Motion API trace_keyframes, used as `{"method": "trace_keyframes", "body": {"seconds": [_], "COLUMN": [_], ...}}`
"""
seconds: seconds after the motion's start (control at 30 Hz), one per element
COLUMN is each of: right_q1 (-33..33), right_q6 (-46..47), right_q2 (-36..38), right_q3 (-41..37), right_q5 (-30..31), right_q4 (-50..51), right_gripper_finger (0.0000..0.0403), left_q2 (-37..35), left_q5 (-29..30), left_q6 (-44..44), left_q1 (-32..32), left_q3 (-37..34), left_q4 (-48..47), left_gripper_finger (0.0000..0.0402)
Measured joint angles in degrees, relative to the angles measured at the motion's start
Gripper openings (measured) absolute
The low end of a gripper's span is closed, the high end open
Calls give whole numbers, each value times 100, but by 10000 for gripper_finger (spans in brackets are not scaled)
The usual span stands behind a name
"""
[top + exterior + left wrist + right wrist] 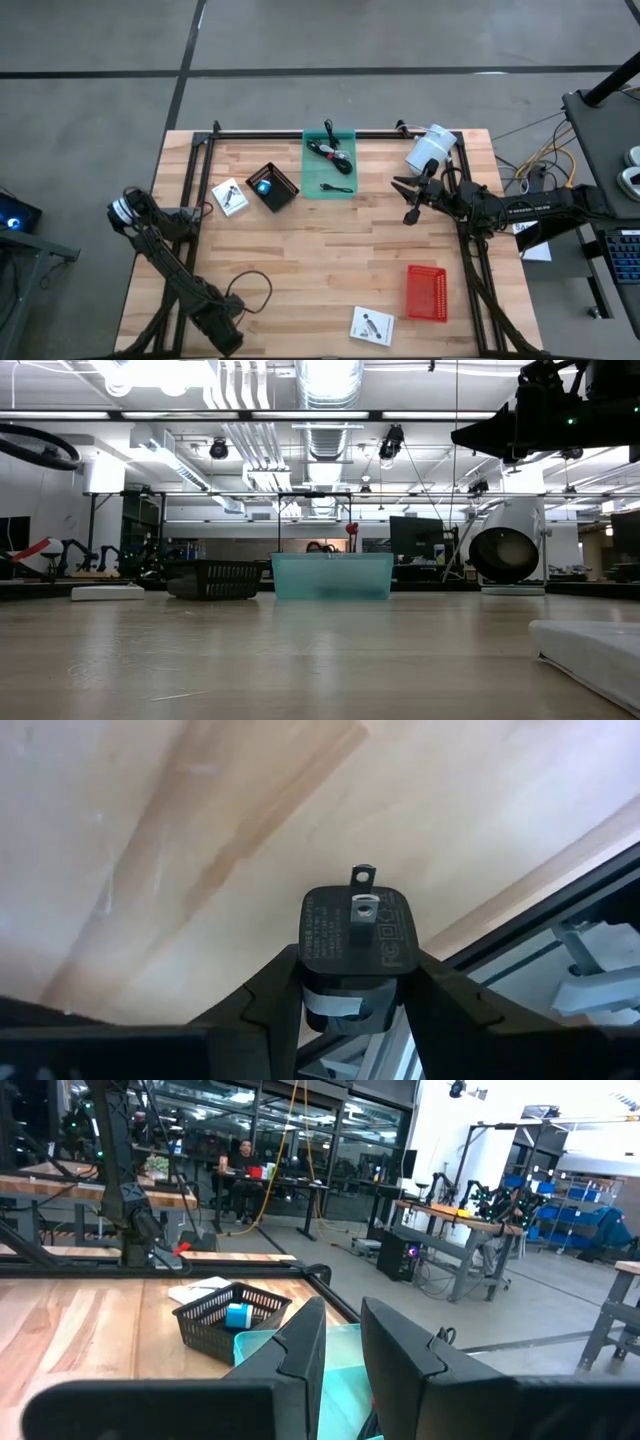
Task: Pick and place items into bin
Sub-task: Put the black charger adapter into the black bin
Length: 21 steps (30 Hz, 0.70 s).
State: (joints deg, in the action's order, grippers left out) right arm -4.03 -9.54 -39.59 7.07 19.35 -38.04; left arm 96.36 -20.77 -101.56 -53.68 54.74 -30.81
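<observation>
1. High view: the green bin (329,163) sits at the far middle of the worktop (320,260), with a coiled black cable (330,150) and a small black piece (338,187) already in it. The left tool (205,210) is at the near left of the worktop, well in front of a flat white packet (230,197) and a black basket (272,186). The right tool (408,198) hangs just right of the bin.
2. Low view: the bin (332,575) and basket (214,579) stand side by side far off.
3. Left wrist: the left tool (352,982) is pinching a black plug adapter (358,932), prongs facing out, lifted clear of the wood, probably ready to carry over.
4. Right wrist: the right tool (343,1342) has a narrow gap, nothing in it, waiting to the right of the bin.
</observation>
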Motion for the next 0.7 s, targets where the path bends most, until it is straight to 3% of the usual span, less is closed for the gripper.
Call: {"method": "trace_keyframes", "body": {"seconds": [0.17,0.4,0.7], "right_q1": [1,1,1], "right_q6": [-2,-2,-2], "right_q2": [2,2,2], "right_q3": [0,0,0], "right_q5": [0,0,0], "right_q4": [-2,-2,-2], "right_gripper_finger": [57,57,57], "left_q2": [-102,-267,-268], "left_q5": [372,1952,3235], "left_q6": [24,497,1106], "left_q1": [21,46,95], "left_q3": [-4,-9,-77], "left_q4": [-17,-5,-27], "left_gripper_finger": [129,129,129]}}
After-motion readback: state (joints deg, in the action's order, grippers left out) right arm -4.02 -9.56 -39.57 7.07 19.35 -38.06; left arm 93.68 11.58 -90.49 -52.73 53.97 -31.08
